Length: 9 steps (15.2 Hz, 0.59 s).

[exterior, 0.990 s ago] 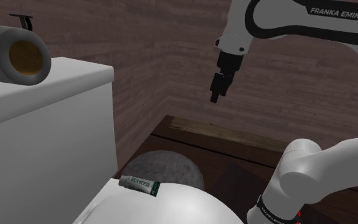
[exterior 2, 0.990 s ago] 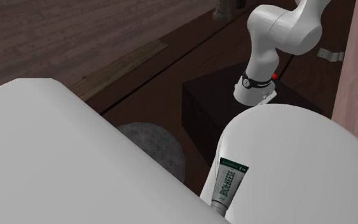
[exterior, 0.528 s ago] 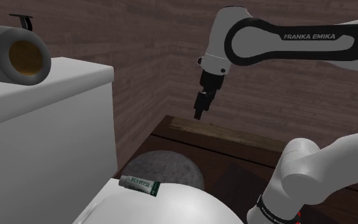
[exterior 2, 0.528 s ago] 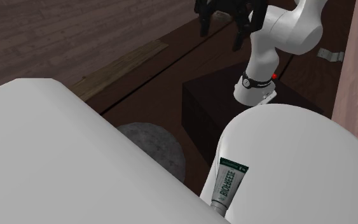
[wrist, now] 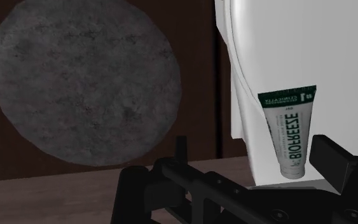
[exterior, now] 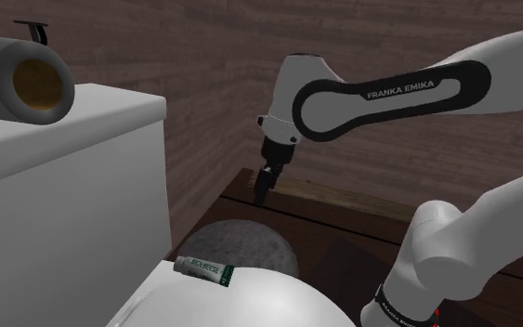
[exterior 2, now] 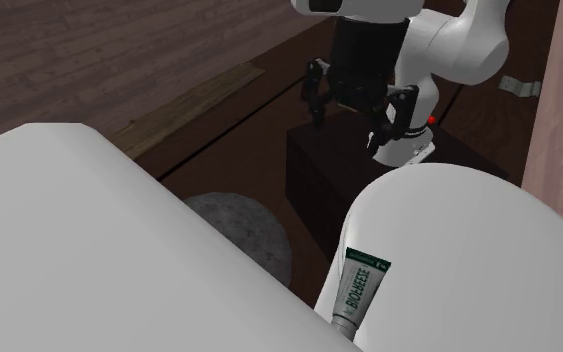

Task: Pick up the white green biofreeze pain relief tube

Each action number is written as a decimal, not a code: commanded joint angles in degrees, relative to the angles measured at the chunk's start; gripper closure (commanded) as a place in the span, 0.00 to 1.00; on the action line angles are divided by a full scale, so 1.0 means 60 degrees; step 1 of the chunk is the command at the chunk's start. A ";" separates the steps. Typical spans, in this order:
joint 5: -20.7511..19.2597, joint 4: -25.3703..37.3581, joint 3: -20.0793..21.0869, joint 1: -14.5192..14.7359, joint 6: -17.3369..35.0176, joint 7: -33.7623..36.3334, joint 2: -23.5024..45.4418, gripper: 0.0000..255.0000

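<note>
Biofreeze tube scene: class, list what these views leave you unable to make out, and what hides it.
Shoulder view: lettering on the tube is too small to read.
Shoulder view: the gripper is side-on, so its finger gap is unreadable.
Second exterior view: the white box covers part of the grey round thing.
Wrist view: the white rounded surface under the tube runs off the edge.
</note>
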 commanded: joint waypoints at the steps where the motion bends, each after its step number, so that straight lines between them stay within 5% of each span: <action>1: 0.0176 -0.0106 0.0162 0.0196 0.0625 -0.0103 0.0432 0.00; 9: 0.0727 -0.0055 0.0808 0.0883 0.3175 -0.0588 0.2754 0.00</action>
